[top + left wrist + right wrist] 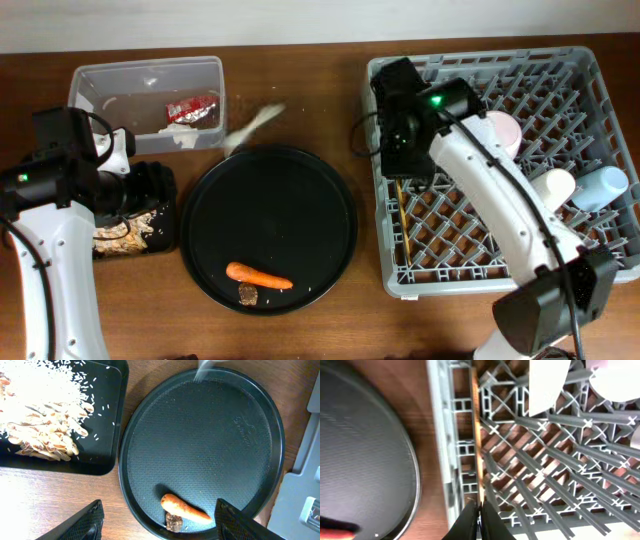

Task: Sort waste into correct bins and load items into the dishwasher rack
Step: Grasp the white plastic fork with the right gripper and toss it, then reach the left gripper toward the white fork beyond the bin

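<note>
An orange carrot and a small brown morsel lie at the front of the large round black tray. My left gripper is part open above the shallow black tray. My right gripper is shut above thin wooden chopsticks at the left inside edge of the grey dishwasher rack. The chopsticks lie along the rack's lattice floor. The clear tub holds a red wrapper and white tissue. The shallow black tray holds pale food scraps.
A white fork is in the air above the round tray's far rim. In the rack stand a light blue cup, a cream cup and a pale bowl. The rack's wall stands close beside the round tray.
</note>
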